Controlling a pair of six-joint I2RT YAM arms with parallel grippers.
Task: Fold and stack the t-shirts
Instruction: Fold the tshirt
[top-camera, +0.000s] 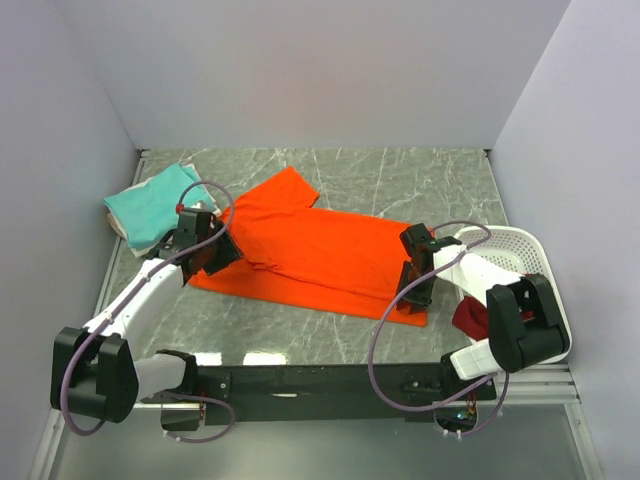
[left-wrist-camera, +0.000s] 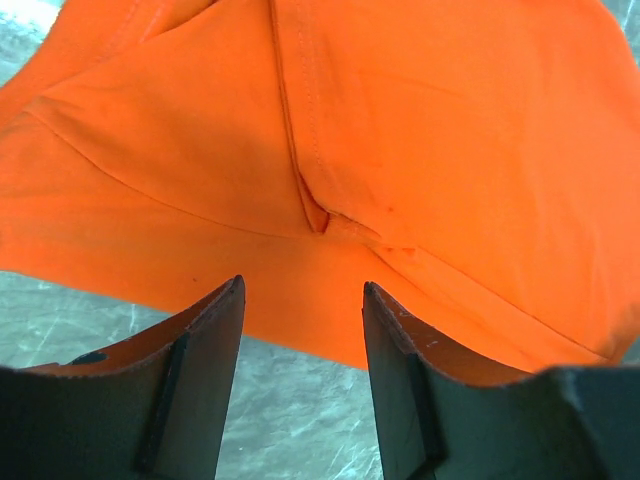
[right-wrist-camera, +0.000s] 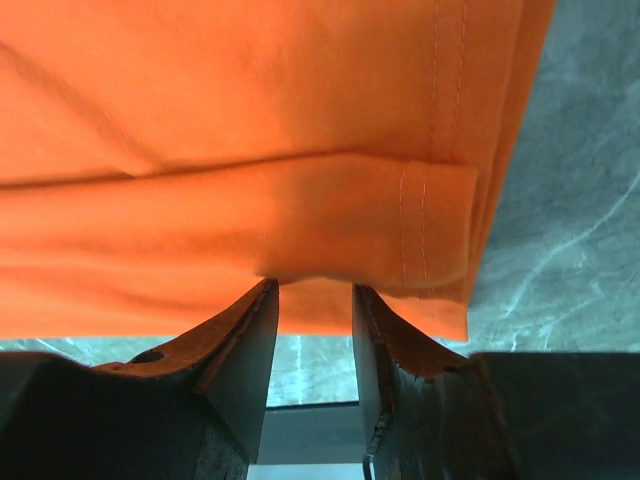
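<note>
on the bench (top-camera: 400, 180), the orange t-shirt (top-camera: 320, 255) lies part-folded, left hand (top-camera: 222, 250) and right hand (top-camera: 412, 292) open and empty at its near edge; next, likely, a regrip for another fold.

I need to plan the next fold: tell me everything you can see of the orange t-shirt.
The orange t-shirt is bright, soft cotton-like cloth with stitched hems. It lies flat on the marble-look table, partly folded lengthwise, with one sleeve sticking out toward the far side. Its near edge is doubled over. The left gripper and right gripper stand open at its two ends, gripping nothing.
</note>
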